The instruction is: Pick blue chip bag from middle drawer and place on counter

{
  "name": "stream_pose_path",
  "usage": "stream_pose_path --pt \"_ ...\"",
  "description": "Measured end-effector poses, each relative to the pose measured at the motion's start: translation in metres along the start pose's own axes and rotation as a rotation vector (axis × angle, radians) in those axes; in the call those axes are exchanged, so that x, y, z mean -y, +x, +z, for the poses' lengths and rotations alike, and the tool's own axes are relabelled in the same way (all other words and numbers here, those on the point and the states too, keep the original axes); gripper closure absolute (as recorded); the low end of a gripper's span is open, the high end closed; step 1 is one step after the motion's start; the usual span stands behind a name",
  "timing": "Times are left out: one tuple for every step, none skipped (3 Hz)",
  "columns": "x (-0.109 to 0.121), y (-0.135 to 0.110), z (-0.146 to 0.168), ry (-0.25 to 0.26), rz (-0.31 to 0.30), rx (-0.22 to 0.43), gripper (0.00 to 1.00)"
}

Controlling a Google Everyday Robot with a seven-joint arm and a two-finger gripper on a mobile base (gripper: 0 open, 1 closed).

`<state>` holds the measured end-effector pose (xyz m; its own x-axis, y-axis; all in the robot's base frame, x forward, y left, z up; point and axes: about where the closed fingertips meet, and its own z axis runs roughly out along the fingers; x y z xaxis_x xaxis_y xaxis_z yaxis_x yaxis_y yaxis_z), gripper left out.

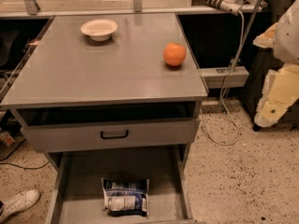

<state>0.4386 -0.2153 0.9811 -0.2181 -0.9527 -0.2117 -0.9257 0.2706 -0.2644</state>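
Observation:
The blue chip bag, crumpled dark blue and white foil, lies flat on the floor of the open middle drawer, near its front and a little right of centre. The counter is the grey cabinet top above it. My gripper shows as pale white and yellowish parts at the right edge of the view. It hangs over the floor, to the right of the cabinet, far from the bag and well above counter height. Nothing shows in it.
A white bowl sits at the back of the counter and an orange fruit near its right edge. A grey drawer front with a black handle overhangs the rear of the open drawer. A cable hangs right of the cabinet. A white shoe is at lower left.

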Motion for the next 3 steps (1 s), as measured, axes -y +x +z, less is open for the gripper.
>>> stream_pose_path --pt "0.000 0.000 0.000 0.000 0.000 0.000 0.00" --pt "-0.021 -0.003 0.014 -0.028 -0.003 0.041 0.00" --pt "-0.066 -0.019 0.039 -0.064 0.013 0.097 0.00"
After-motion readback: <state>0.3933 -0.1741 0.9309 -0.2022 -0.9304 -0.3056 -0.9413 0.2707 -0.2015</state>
